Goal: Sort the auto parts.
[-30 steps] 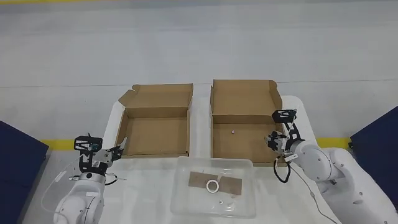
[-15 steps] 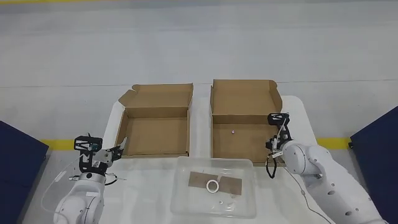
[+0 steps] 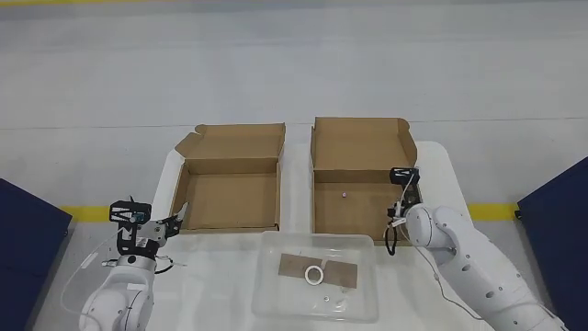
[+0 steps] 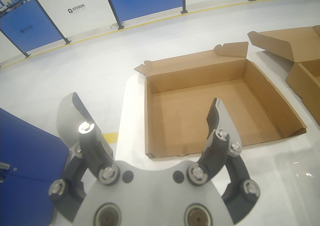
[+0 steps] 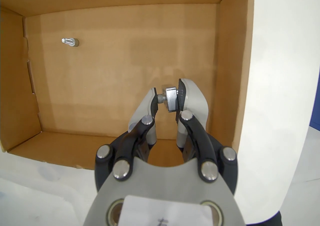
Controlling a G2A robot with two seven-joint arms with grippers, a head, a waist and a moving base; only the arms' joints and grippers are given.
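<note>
My right gripper (image 5: pixel 167 100) is shut on a small grey metal bolt (image 5: pixel 170 98) and hangs over the near right part of the right cardboard box (image 5: pixel 235 44). In the top view this gripper (image 3: pixel 397 210) sits above that box's (image 3: pixel 358 133) front right corner. Another small metal bolt (image 5: pixel 70 41) lies on the box floor, also seen from above as the bolt (image 3: pixel 342 195). My left gripper (image 4: pixel 147 114) stands open with nothing in it, short of the left cardboard box (image 4: pixel 272 101); from above this gripper (image 3: pixel 175 218) is at the table's left edge.
A clear plastic tray (image 3: pixel 268 302) at the table's front middle holds a metal ring (image 3: pixel 314 275) on a cardboard strip (image 3: pixel 342 276). The left box (image 3: pixel 230 138) has a bare floor. Both boxes keep their lids folded back. Blue panels stand beside the table.
The right arm has moved left and inward, carrying its gripper from the right box's outer right edge to over the box's interior. The left arm has stayed still.
</note>
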